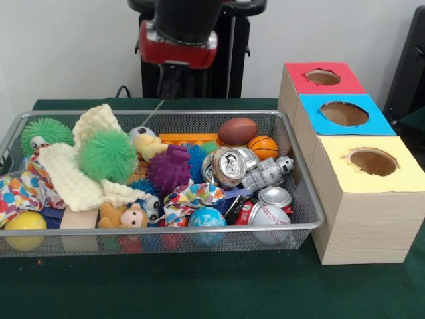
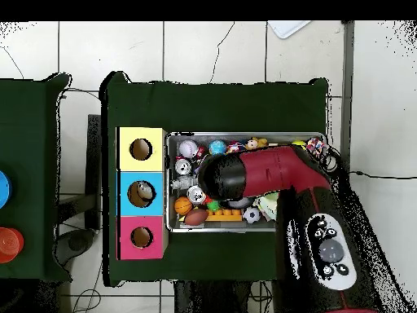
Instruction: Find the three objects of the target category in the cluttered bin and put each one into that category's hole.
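The red and black arm [image 1: 178, 30] comes down at the far side, left of centre; its gripper [image 1: 170, 81] hangs there, state unclear.

A green-covered table [image 1: 199, 292] is carrying a wire mesh bin [image 1: 312, 199] heaped with toys and cans, and just beside it a row of three wooden boxes [image 1: 372, 226] with holed tops: red, blue, yellow.

No text or label is legible (cans included).
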Robot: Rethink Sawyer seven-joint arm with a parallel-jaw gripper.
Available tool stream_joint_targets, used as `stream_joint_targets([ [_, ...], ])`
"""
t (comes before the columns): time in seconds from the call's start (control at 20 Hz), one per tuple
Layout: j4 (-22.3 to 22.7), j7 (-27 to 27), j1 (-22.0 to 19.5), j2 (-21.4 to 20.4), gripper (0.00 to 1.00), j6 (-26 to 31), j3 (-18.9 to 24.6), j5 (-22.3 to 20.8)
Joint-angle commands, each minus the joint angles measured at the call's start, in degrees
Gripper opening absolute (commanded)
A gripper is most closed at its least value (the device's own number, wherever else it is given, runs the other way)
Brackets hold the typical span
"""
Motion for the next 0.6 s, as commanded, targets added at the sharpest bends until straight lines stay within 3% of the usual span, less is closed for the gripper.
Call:
stream_joint_targets([
  [0.05,1.55,1.82,2.37,-1.20,0.00,2.48,4.02,6.23],
  [0.25,4.33,2.51,1.91,-0.39,0.00,-4.65,2.77,6.65],
  [0.6,8.56,-2.52,-1.65,-0.09,0.00,-9.92,1.62,4.86],
])
